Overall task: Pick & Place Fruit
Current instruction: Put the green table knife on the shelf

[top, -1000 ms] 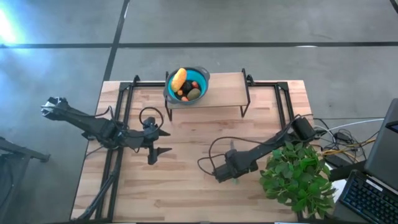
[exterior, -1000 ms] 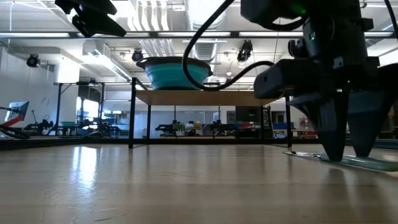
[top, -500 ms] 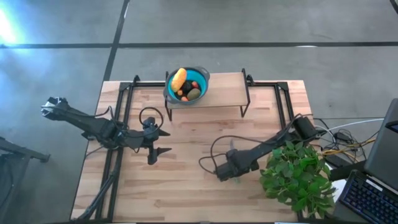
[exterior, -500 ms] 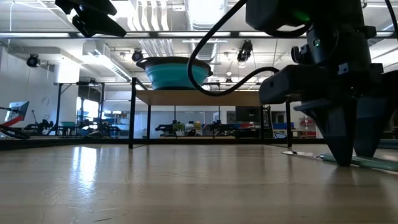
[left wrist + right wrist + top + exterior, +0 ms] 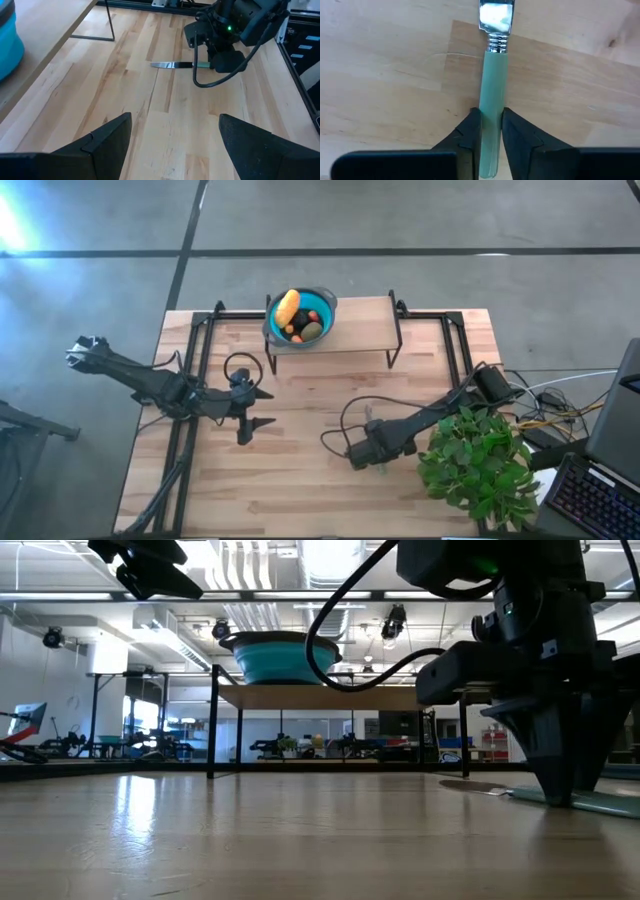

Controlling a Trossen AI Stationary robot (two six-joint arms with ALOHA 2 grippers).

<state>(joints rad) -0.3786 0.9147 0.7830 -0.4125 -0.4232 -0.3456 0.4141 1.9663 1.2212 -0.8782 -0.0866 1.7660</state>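
The fruit pieces, among them a yellow-orange oblong one point(image 5: 288, 306) and an olive-green one point(image 5: 312, 330), lie in a teal bowl point(image 5: 328, 308) on a raised wooden shelf point(image 5: 360, 330) at the table's far side. A knife point(image 5: 167, 65) with a pale green handle lies flat on the table right of centre. My right gripper point(image 5: 372, 452) points down over it, shut on the handle. My left gripper point(image 5: 268, 407) hangs open above the table's left half, with nothing between its fingers. My right gripper pinches the knife's green handle point(image 5: 490, 100) between its two fingers point(image 5: 472, 127), on the handle's half toward its free end. The fingers come from above, pointing down, one on each long side. The knife lies flat on the table.
A bushy green plant point(image 5: 475, 465) stands at the table's right near corner, close to my right arm. Black cables point(image 5: 345, 425) loop over the table by the right arm. The shelf's black legs point(image 5: 212, 720) stand at the far side. Bare wood lies between the arms.
My right gripper has shut its fingers onto the knife's handle while staying over the same spot. The knife still lies on the table.
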